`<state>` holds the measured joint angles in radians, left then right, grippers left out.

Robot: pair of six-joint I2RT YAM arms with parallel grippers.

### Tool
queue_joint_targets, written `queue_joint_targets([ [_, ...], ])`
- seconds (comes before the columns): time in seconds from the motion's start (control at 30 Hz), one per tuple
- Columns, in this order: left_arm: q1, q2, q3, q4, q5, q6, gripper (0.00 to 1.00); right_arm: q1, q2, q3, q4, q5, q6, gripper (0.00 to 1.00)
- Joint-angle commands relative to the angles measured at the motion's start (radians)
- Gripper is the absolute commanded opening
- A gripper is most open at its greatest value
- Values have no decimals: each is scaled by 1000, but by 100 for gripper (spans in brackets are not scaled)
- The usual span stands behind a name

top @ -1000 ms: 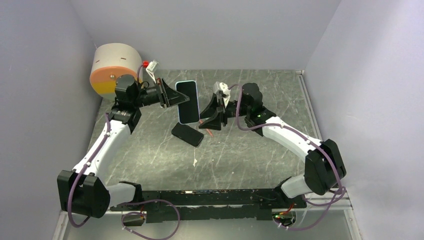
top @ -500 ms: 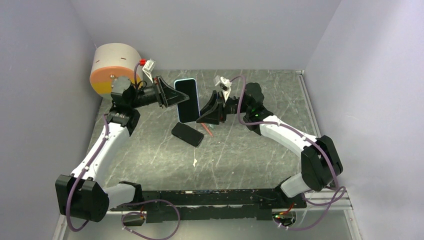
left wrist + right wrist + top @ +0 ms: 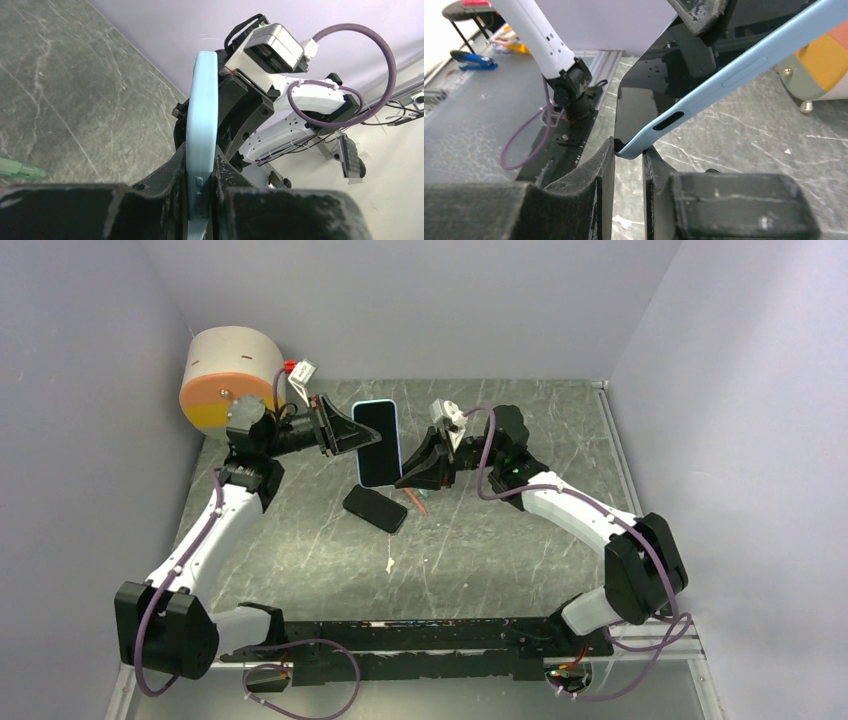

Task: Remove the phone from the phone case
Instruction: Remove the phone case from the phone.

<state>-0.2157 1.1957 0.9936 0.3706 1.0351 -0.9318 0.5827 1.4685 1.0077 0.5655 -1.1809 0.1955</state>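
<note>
Top view: left gripper (image 3: 352, 436) holds the phone (image 3: 376, 445) in its light-blue phone case (image 3: 372, 402) up off the table (image 3: 500, 540), screen toward the camera, long axis roughly upright. Right gripper (image 3: 401, 480) is at the case's lower right corner. Directly under that corner lies a second dark phone (image 3: 375, 508), flat on the table, with a thin red pen-like stick (image 3: 416, 501) just beside it. A white scrap (image 3: 389, 563) lies nearer the bases. Beige-over-orange drum (image 3: 228, 375) sits at far left, behind the left wrist.

Left wrist: case seen edge-on, fingers (image 3: 150, 200) clamped on both faces over the side buttons. Lower end of the case is cut off by the frame. The right arm's wrist block fills the background behind it.

Right wrist: the case corner fills the narrow gap between the fingers (image 3: 594, 175), which press on both sides (screen side left, case back right). The screen reflects the gripper, so the seam between phone and case is hard to make out.
</note>
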Motion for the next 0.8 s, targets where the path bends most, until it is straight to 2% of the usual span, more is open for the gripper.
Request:
queue_joint_targets([
  [0.0,-25,20,0,131,2,-196,2,5,-16,34,-89,13,-304,0],
  [0.27,-61,55,15,143,46,-212,2,5,17,118,-271,95,-528,0],
  [0.57,-71,77,11,195,62,-250,2,6,45,138,-232,170,-582,0],
  [0.77,-71,85,12,201,71,-250,3,2,68,131,-141,190,-499,0],
])
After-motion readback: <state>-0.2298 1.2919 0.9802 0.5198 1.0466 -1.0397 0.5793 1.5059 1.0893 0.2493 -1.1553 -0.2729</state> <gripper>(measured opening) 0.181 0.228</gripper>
